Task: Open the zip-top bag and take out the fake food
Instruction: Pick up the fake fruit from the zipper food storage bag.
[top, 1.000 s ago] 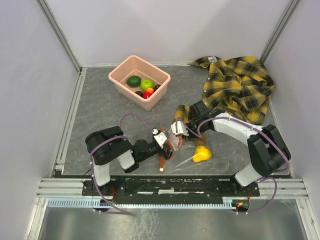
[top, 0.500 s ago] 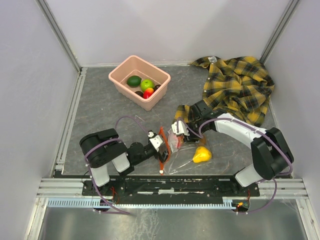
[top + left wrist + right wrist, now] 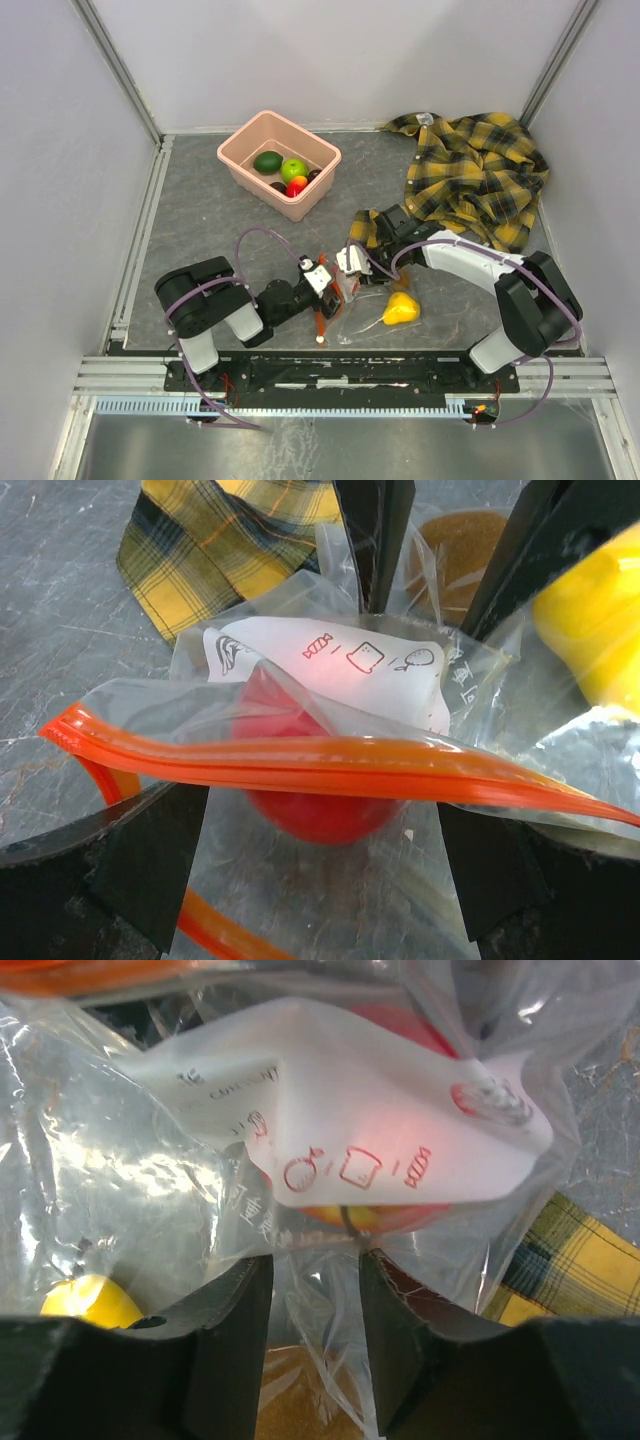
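Note:
The zip-top bag [image 3: 347, 303] lies crumpled between my two grippers, its orange zip strip [image 3: 330, 765] stretched across the left wrist view. A red fake fruit [image 3: 310, 810] sits inside the bag behind the strip. Near the bag's far end lie a yellow fruit [image 3: 400, 308] and a brown one [image 3: 458, 542]. My left gripper [image 3: 320, 870] is wide open, its fingers straddling the bag's mouth without pinching it. My right gripper [image 3: 312, 1265] stands part open at the bag's far end, loose film hanging between its fingers, the red fruit [image 3: 372, 1218] just beyond.
A pink tub [image 3: 320, 160] at the back holds dark green, light green, red and dark fruits. The yellow-and-black plaid shirt [image 3: 480, 175] is heaped at the back right, one flap reaching to the right arm. Walls enclose the grey table on three sides.
My left gripper shifted only slightly at the bag's mouth. The right gripper's jaws opened from a tighter pinch and it shifted slightly left; the yellow fruit shifted slightly.

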`<state>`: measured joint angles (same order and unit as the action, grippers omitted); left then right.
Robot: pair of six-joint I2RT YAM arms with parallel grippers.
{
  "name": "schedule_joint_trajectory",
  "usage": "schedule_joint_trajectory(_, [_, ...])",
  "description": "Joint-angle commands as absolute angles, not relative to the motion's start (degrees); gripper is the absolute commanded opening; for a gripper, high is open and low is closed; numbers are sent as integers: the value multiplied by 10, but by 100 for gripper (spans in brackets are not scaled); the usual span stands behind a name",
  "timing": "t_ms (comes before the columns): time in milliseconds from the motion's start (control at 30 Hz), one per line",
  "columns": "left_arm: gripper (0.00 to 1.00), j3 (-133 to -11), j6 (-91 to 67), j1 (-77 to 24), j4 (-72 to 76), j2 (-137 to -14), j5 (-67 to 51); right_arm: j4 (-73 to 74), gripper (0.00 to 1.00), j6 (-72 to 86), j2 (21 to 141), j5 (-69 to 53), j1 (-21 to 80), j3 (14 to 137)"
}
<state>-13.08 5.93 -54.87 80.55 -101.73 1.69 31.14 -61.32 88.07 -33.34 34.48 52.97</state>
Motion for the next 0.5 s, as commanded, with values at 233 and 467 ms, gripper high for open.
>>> schedule_joint_trajectory(233, [99, -158, 83, -551, 852, -1023, 18, 312, 36, -606, 893, -355, 372, 541])
schedule_joint_trajectory(467, [99, -163, 57, -552, 859, -1039, 15, 323, 34, -616, 885, -400, 372, 543])
